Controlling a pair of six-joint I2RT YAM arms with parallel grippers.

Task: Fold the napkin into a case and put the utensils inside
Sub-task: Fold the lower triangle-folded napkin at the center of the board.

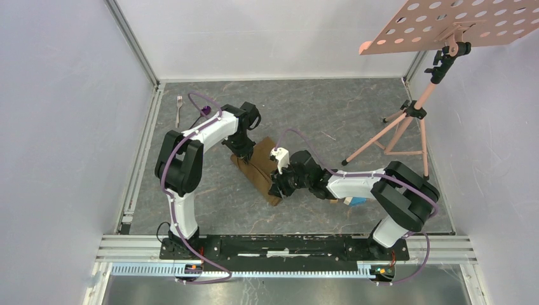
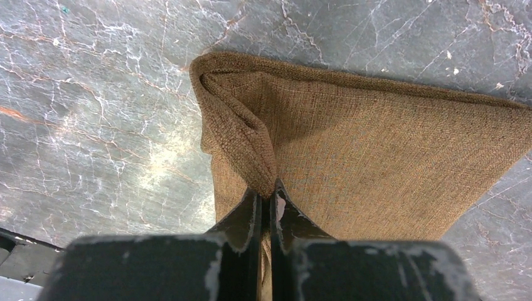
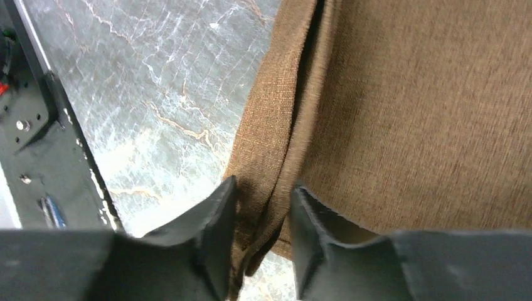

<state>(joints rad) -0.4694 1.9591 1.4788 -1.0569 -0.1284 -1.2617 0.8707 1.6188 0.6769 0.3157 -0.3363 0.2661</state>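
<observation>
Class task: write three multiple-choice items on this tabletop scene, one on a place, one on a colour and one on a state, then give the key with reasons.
1. The fork lies: A far left; B centre; C near right.
2. The napkin is: A blue; B brown; C white.
3. The left gripper is: A wide open; B shut on the napkin; C out of view.
Key: 1 A, it lies far left beside the spoon; 2 B, brown weave shows in every view; 3 B, its fingers pinch a raised fold.
</observation>
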